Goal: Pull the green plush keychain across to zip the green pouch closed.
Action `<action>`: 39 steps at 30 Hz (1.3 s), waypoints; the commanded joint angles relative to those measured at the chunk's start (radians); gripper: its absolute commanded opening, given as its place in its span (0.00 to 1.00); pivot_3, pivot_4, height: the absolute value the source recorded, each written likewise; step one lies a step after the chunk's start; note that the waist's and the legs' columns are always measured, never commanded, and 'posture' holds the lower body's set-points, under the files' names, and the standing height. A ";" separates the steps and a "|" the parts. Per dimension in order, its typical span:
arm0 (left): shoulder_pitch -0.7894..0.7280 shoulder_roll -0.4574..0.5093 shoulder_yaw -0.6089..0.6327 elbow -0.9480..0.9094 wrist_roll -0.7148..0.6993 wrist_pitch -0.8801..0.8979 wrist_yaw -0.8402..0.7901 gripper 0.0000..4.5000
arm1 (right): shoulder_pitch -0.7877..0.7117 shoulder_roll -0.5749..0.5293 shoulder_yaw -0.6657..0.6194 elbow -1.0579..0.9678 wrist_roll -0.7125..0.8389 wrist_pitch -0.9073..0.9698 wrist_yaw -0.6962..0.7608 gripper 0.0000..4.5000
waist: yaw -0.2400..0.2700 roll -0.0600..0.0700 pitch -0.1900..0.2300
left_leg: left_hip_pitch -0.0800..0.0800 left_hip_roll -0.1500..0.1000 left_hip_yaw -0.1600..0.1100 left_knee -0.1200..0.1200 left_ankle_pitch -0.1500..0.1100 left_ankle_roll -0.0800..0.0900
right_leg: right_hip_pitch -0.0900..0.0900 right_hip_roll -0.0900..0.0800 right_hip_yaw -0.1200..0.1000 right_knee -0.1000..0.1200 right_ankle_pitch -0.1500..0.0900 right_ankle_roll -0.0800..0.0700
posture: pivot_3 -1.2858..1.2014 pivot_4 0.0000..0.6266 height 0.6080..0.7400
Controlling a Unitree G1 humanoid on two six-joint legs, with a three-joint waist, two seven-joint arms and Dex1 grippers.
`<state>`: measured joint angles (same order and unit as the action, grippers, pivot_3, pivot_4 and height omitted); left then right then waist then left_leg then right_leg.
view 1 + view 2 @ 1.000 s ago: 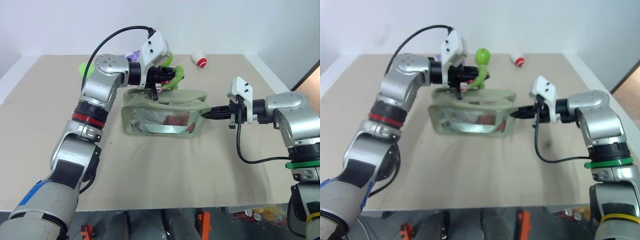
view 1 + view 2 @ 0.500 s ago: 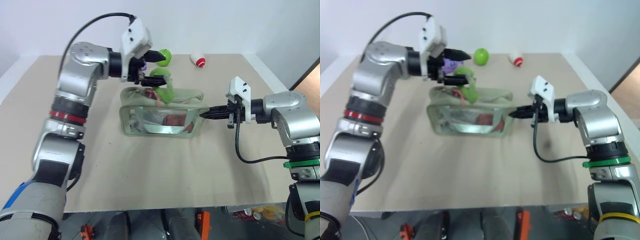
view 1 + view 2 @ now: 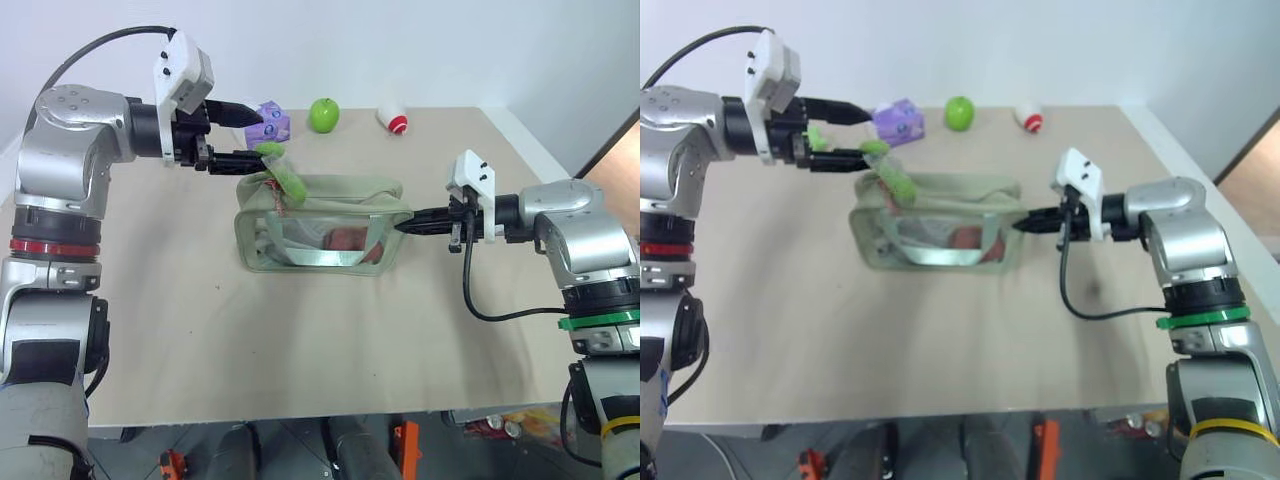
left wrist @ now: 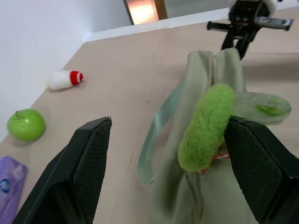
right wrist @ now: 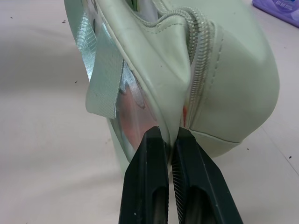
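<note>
The left gripper (image 3: 258,140) is seen spread wide, its two black fingers apart with nothing pinched between them, the lower finger just beside the green plush keychain (image 3: 287,176). That keychain is draped limp over the left end of the green pouch (image 3: 320,225), which sits mid-table with its clear window facing the robot. Over on the other side, the right gripper (image 3: 412,224) is pressed together on the pouch's right end, a fold of fabric nipped at the seam between the fingertips (image 5: 159,140), so the pouch is anchored there.

The keychain is judged light, fuzzy and squashy; a firm pinch around its middle would be needed, since the plush could compress and slip. The pouch looks soft and floppy, likely to buckle if the pull is not kept along the zipper line.

Further out, a beige table (image 3: 300,350) is laid under it all. At the far edge a purple tissue pack (image 3: 270,122), a green apple (image 3: 323,114) and a small red-and-white object (image 3: 393,119) are lined up, well apart from the pouch, before a plain white wall.
</note>
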<state>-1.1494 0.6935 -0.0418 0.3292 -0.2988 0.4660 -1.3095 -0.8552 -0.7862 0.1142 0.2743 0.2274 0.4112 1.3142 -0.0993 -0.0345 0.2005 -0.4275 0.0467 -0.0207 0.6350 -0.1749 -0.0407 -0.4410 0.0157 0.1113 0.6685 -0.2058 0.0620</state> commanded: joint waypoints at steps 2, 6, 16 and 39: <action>-0.045 -0.044 -0.001 -0.037 -0.028 0.016 0.016 0.84 | -0.021 0.010 -0.001 -0.011 0.001 -0.014 0.009 0.00 | -0.001 0.000 0.000 | 0.000 0.000 0.000 0.000 0.000 0.000 | 0.000 0.000 0.000 0.000 0.000 0.000 | 0.52 0.24 1.00; -0.092 -0.129 -0.046 0.018 -0.005 -0.014 0.021 0.84 | -0.006 0.011 -0.010 -0.024 0.003 -0.008 0.001 0.00 | -0.001 0.000 0.000 | 0.000 0.000 0.000 0.001 0.000 0.000 | 0.000 0.000 0.000 0.001 0.000 0.000 | 0.52 0.24 1.00; -0.220 -0.159 -0.164 0.230 0.140 -0.220 -0.088 0.84 | 0.042 -0.003 -0.034 -0.092 0.024 0.031 -0.025 0.00 | -0.006 0.000 0.000 | 0.002 0.000 0.000 0.000 0.000 0.000 | 0.000 0.002 0.002 0.003 0.000 -0.001 | 0.52 0.24 1.00; 0.167 0.169 0.142 -0.101 -0.167 0.249 -0.130 0.84 | 0.021 0.030 -0.011 -0.066 0.015 0.023 -0.021 0.00 | -0.011 0.001 0.000 | 0.007 0.002 -0.002 -0.001 0.000 0.001 | -0.001 0.003 0.000 0.014 -0.007 -0.007 | 0.52 0.24 1.00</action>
<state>-1.0095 0.8480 0.0474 0.2970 -0.4220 0.6853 -1.4653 -0.8212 -0.7583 0.1004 0.2196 0.2394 0.4433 1.2845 -0.1107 -0.0335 0.2009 -0.4211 0.0484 -0.0227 0.6347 -0.1744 -0.0400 -0.4417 0.0187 0.1109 0.6830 -0.2126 0.0549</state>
